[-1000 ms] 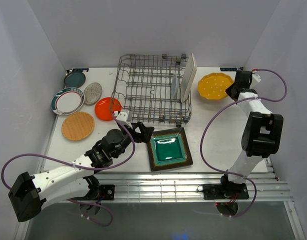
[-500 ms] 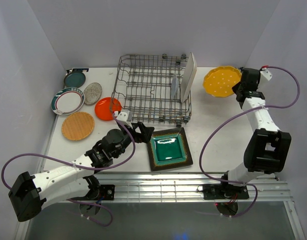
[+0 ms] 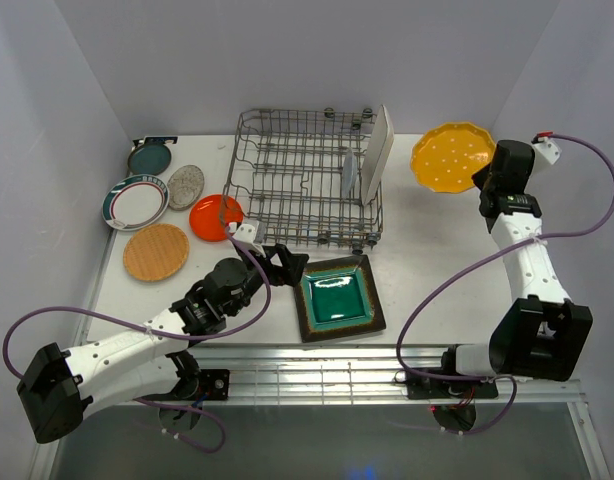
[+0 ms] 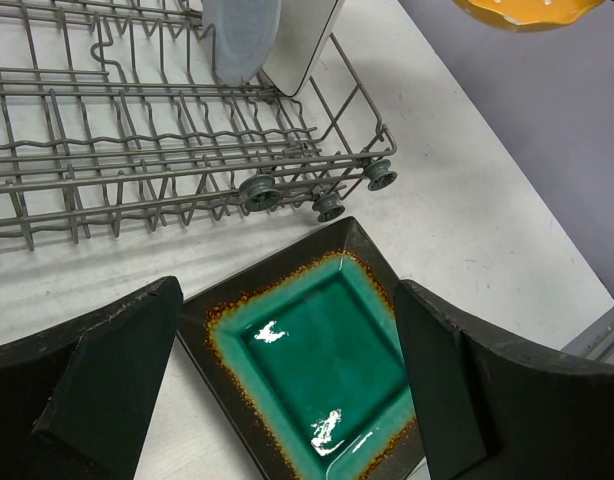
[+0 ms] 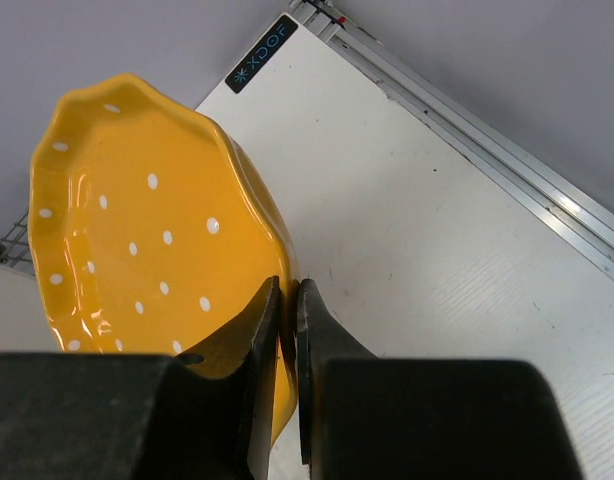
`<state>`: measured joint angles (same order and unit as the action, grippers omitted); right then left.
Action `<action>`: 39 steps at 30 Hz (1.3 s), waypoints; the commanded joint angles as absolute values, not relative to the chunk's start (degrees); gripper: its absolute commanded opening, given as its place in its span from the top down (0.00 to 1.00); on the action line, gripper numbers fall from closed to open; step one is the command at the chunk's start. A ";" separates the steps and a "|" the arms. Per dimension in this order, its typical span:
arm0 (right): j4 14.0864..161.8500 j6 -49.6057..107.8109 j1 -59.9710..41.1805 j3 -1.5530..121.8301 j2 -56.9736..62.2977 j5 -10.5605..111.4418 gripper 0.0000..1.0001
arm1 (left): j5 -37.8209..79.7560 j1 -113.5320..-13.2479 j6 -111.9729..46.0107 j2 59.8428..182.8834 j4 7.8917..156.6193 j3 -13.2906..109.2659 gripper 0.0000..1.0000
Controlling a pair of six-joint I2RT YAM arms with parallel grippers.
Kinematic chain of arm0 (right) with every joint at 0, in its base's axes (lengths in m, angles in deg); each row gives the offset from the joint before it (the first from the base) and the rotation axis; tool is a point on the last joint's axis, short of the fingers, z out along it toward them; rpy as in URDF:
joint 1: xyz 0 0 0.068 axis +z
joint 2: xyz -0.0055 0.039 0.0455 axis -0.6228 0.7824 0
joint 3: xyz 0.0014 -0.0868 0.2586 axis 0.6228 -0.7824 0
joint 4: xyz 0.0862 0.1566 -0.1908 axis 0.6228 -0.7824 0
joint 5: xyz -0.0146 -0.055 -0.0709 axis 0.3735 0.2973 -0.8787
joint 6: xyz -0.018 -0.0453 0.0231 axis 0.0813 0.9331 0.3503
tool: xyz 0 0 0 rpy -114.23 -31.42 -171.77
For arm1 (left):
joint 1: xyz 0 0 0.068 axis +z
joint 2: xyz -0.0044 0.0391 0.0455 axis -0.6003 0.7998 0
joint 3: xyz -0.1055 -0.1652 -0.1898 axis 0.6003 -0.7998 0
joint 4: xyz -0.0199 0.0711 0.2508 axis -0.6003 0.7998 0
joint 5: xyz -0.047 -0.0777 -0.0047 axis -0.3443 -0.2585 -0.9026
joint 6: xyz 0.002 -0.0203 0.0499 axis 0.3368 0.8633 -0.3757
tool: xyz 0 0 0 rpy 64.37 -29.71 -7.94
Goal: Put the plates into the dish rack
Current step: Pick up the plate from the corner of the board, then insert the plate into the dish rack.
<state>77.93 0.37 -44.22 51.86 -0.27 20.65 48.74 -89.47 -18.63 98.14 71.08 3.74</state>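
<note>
Risen off the tabletop (image 3: 427,260), the yellow scalloped plate (image 3: 452,157) hangs clamped by its rim in the right end effector (image 5: 287,290), while five round plates (image 3: 155,251) and the green square plate (image 4: 322,365) beneath the gaping left end effector (image 4: 287,300) wait outside the dish rack (image 3: 249,122), which holds two.
</note>
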 commanded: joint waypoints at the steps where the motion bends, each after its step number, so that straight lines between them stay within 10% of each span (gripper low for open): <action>1: 87.86 -2.32 -43.88 52.53 -5.99 20.48 0.92 | 48.83 -89.19 -19.16 97.55 71.44 5.79 0.02; 39: 81.62 6.65 -33.87 61.41 -14.96 26.81 0.92 | 48.74 -89.19 -19.07 98.60 71.62 6.49 0.02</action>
